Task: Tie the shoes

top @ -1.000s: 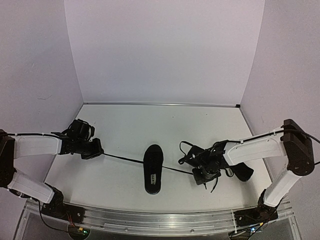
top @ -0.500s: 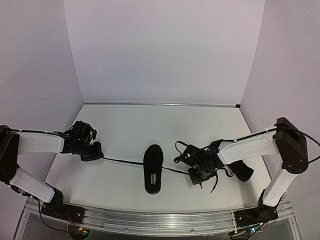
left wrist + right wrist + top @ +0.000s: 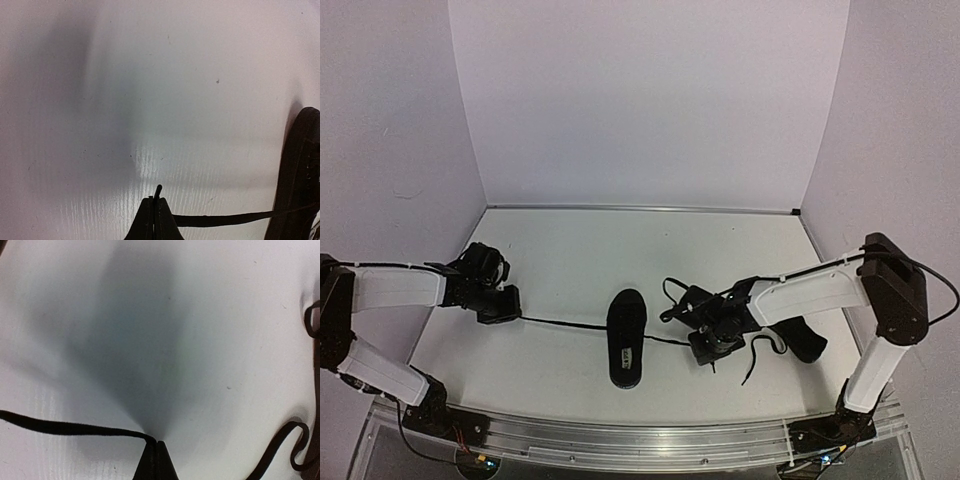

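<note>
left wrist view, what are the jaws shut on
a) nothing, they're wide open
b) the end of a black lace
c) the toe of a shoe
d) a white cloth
B: the left jaws stand pressed together on the tip of the black lace, which runs off to the right toward the black shoe.

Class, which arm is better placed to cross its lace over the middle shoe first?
Probably the right: the right gripper, shut on a lace end, sits close beside the shoe; the left gripper holds the other end far out.
</note>
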### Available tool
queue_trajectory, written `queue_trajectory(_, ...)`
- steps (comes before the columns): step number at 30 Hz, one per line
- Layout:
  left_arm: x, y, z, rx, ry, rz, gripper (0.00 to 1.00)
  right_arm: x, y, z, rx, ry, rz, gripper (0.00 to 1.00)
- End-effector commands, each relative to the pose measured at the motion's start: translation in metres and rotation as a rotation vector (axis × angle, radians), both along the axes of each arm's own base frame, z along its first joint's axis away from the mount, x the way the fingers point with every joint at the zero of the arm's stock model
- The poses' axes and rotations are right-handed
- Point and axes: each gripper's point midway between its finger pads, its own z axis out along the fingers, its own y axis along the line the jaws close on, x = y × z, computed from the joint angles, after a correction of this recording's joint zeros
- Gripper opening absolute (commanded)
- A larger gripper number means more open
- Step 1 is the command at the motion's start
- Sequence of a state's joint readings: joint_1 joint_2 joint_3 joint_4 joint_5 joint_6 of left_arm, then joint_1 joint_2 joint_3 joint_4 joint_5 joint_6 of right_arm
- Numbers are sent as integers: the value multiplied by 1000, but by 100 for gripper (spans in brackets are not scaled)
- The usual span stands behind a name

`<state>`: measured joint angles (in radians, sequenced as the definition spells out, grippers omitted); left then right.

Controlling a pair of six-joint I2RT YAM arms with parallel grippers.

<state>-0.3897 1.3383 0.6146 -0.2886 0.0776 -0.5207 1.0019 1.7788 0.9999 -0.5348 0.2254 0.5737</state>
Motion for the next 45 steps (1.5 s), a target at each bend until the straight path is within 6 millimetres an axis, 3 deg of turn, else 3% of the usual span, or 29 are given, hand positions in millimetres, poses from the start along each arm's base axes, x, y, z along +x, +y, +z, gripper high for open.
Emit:
queue_trajectory(1, 22, -6, 66, -61, -169, 9, 0, 13, -14, 55, 64, -152, -95, 0)
queue_trajectory(5, 29, -12, 99, -79, -221, -15, 0, 22, -23, 83, 90, -217, -130, 0)
queue_trajectory(8, 31, -12, 104, -80, -219, -13, 0, 21, -32, 82, 67, -211, -142, 0)
queue_trajectory(17, 28, 20, 91, 16, -198, 122, 0, 2, -65, 54, -27, -159, -205, 0)
queue_trajectory(23, 28, 35, 75, 61, -152, 168, 0, -1, -74, 44, -71, -150, -228, 0)
queue_trajectory(28, 24, 43, 49, 121, -84, 166, 0, -3, -72, 28, -111, -102, -208, 0)
queue_trajectory(35, 14, -6, 27, -21, -25, -73, 0, -1, -23, 14, 28, -21, -73, 0)
queue_trajectory(39, 10, -12, 14, -37, 14, -86, 7, 4, -7, 12, 40, -3, -27, 12)
queue_trajectory(41, 9, -11, 9, -35, 29, -82, 14, 6, -3, 13, 43, -3, -13, 26)
queue_trajectory(43, 10, -12, 9, -36, 31, -79, 28, 8, 1, 18, 57, -11, -5, 44)
queue_trajectory(45, 13, -10, 18, -33, 12, -67, 53, 10, 6, 29, 86, -25, 2, 66)
